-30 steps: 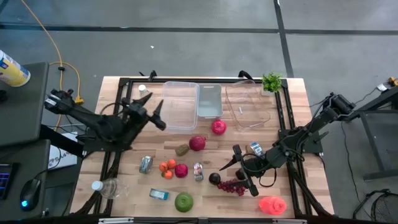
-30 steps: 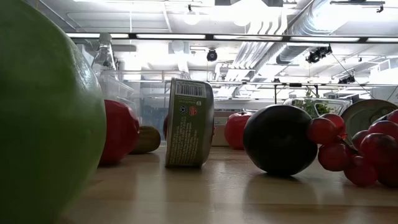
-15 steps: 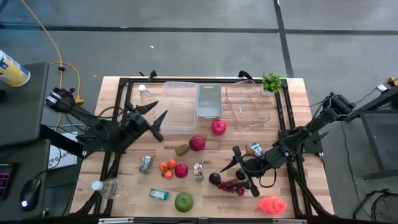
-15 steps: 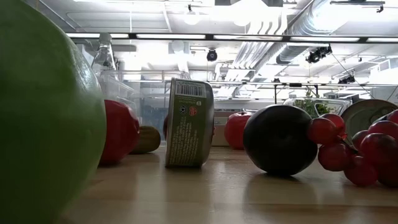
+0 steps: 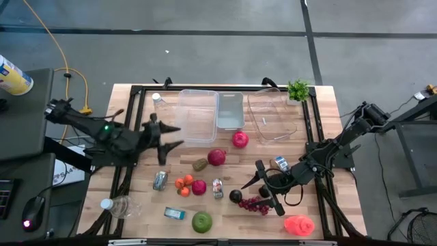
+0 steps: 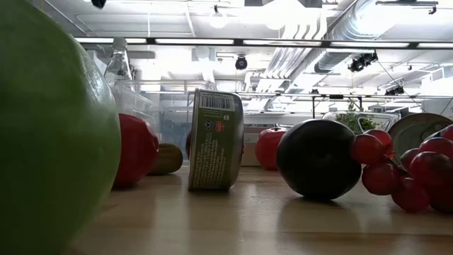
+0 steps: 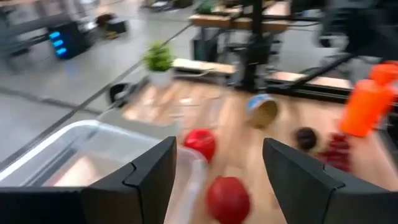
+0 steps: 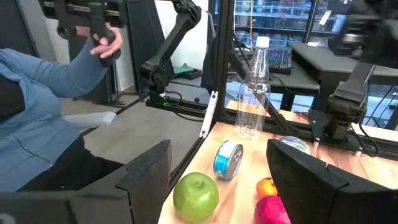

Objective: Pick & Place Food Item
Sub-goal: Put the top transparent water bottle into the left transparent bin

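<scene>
Food items spread over the counter (image 5: 136, 198), both hands empty.
My left hand (image 5: 167, 137), fingers apart, hovers near the far-left corner; my right hand (image 5: 263, 186), fingers apart, sits near the grapes (image 5: 254, 203) toward the near edge.

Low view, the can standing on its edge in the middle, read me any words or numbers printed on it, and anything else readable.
Can: label with a barcode and small print, too small to read.
Nothing else carries readable text in any view.
</scene>
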